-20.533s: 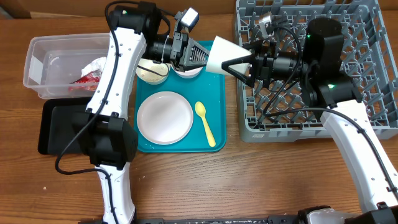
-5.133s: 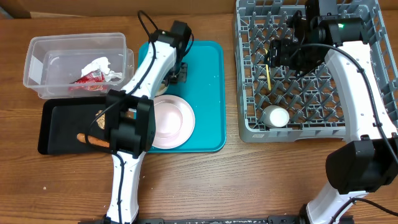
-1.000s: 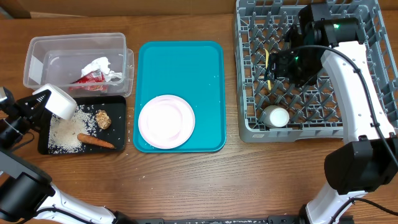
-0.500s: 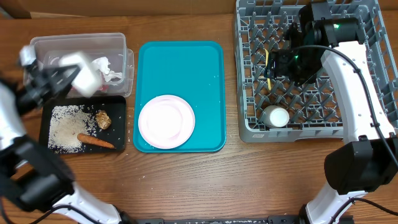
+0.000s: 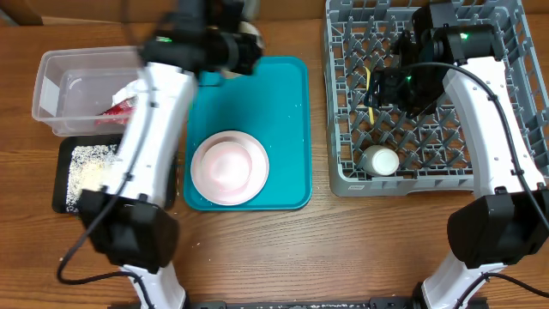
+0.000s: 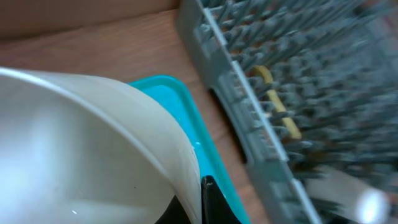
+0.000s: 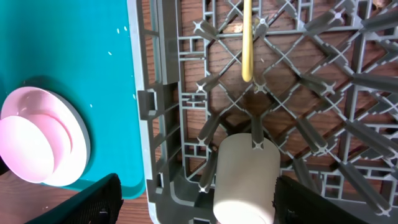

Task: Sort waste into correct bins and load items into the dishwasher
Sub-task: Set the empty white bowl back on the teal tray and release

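Bowl (image 6: pixel 93 155), white, stiff, smooth, probably light but breakable, is in the air over the teal tray (image 6: pixel 181 106), near the rack (image 6: pixel 298 81); the left gripper (image 6: pixel 202 199) pinches its rim, a good place to hold. The right gripper (image 7: pixel 214 202) stands wide apart, empty, above the rack.

Looked like a robotics lab bench staged as a kitchen, left arm (image 5: pixel 150 146) and right arm (image 5: pixel 493 112) stood at a wood-grain table (image 5: pixel 343 249), grey dish rack (image 5: pixel 429 180), teal tray (image 5: pixel 274 103), clear tub (image 5: pixel 47 94), black tray (image 5: pixel 62 202), cardboard (image 5: pixel 300 7) behind.
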### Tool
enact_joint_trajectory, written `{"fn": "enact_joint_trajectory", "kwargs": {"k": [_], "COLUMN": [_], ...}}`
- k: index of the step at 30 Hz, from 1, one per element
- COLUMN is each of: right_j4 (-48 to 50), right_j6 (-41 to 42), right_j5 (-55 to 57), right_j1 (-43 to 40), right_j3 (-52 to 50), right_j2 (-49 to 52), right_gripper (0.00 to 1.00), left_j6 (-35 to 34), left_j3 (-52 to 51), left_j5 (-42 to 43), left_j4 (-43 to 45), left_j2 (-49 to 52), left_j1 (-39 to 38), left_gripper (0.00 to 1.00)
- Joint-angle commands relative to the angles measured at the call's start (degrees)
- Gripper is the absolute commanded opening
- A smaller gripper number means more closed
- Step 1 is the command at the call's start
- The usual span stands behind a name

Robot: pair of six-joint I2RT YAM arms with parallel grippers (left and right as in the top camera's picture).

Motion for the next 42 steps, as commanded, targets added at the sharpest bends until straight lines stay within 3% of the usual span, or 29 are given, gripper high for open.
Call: {"fn": "enact_joint_trajectory", "kwargs": {"k": [1,5,19,25,29,33,36,42], "right_j4": [0.61,1.29,3.04,3.45,4.13,5.92,8.41,16.04], "right_j6": [0.09,0.11,0.26,0.26,0.28,0.72,5.53,11.82], "right_j5": [-0.76,-1.44,-2.03,-2.23,-4.52,-7.45,-7.43,-7.32], "right_j1": [0.04,0.04,0.04,0.04,0.04,0.26,1.07,6.62], "right_j3": [1.25,1.25,1.25,1.25,1.25,1.25,1.25,1.25], "right_j2": [-1.51,-1.51,-1.51,-1.51,-1.51,-1.53,-1.51,-1.29], "right_gripper": [0.8,0.8,0.8,0.81,0.81,0.8,0.8,0.8], "left_j6": [2.69,4.28,4.02,4.07,2.27,-2.43,-4.9,-8.15], "left_j3": [0.9,0.9,0.9,0.92,1.88,8.74,18.38,38.82], "left_j5": [-22.08,-23.98,-19.04,-18.67,-18.73,-18.64,-17.31,-15.45], "left_j4": [0.26,-0.79,-4.24,-5.95,-6.51,-11.61,-18.58,-32.15], "left_j2": [4.07,9.25,18.64,19.06,19.04,19.04,19.02,19.02], "left_j1": [-3.96,-5.66,-7.04,-7.02,-6.8,-4.55,-1.42,5.53], "left_gripper": [0.04,0.04,0.06,0.29,0.34,0.36,0.36,0.52]}}
